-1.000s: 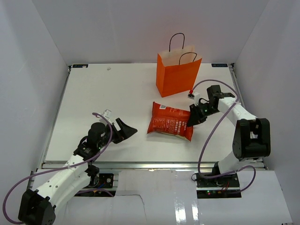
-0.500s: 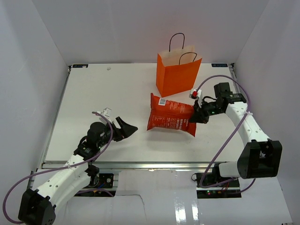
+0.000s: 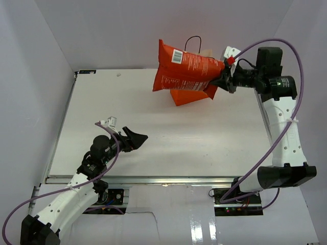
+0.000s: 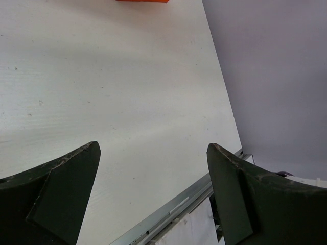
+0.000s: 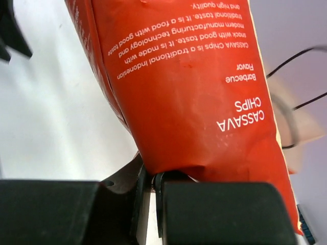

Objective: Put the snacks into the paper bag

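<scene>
— Red-orange foil, pinched at one end: the right gripper (image 3: 223,81) is clenched on the chip bag (image 3: 186,71), which hangs in the air at upper middle of the top view. It overlaps the paper bag (image 3: 190,97), which stands near the far edge of the table (image 3: 153,117).
— Any writing?
— "CASSAVA CHIPS" and "Flavor Barbecue", upside down in the right wrist view, and a barcode (image 3: 177,55) at the upper left corner.
— Room to move?
— White table lies open across the middle. At lower left, the left gripper (image 3: 134,139) has its jaws spread and grips nothing
</scene>
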{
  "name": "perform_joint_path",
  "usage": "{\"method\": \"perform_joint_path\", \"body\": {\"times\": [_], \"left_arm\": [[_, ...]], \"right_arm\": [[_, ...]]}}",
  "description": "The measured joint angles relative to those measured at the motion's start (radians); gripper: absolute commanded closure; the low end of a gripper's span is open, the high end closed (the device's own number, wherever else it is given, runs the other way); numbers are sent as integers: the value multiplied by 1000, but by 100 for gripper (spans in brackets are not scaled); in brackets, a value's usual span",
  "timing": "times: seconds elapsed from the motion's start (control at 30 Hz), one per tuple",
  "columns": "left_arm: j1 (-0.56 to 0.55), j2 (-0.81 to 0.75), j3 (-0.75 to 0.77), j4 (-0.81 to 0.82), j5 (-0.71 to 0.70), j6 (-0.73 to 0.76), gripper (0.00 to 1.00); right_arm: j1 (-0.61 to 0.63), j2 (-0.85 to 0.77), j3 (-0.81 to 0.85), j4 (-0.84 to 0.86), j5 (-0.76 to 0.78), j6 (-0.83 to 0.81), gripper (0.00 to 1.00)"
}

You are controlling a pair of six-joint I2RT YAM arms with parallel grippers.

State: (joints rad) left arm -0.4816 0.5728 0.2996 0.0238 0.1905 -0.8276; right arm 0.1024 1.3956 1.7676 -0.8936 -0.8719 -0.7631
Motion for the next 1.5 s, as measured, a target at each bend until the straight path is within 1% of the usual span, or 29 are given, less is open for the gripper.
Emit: {"method": "perform_joint_path", "body": {"times": [0.2, 0.3, 0.43, 0.6, 0.77, 0.97, 1.17, 1.5], "left_arm": [[0, -3, 0, -10, -1, 5, 4], [0, -15, 0, -17, -4, 8, 4], [0, -36, 0, -31, -13, 8, 4], [0, -45, 0, -46, -19, 8, 4], [0, -43, 0, -47, -19, 8, 4], [0, -43, 0, -46, -19, 8, 4], [0, -43, 0, -47, -18, 8, 4], [0, -73, 0, -47, -18, 7, 4]], "right_arm": [[1, 157, 330, 84, 23, 166, 92], [1, 231, 441, 129, 72, 216, 92], [1, 292, 507, 178, 154, 248, 92], [1, 341, 549, 241, 268, 248, 92], [-3, 352, 563, 293, 372, 190, 92], [-39, 352, 532, 336, 430, 172, 92], [-58, 369, 505, 336, 506, 142, 92], [-90, 372, 431, 343, 550, 63, 92]]}}
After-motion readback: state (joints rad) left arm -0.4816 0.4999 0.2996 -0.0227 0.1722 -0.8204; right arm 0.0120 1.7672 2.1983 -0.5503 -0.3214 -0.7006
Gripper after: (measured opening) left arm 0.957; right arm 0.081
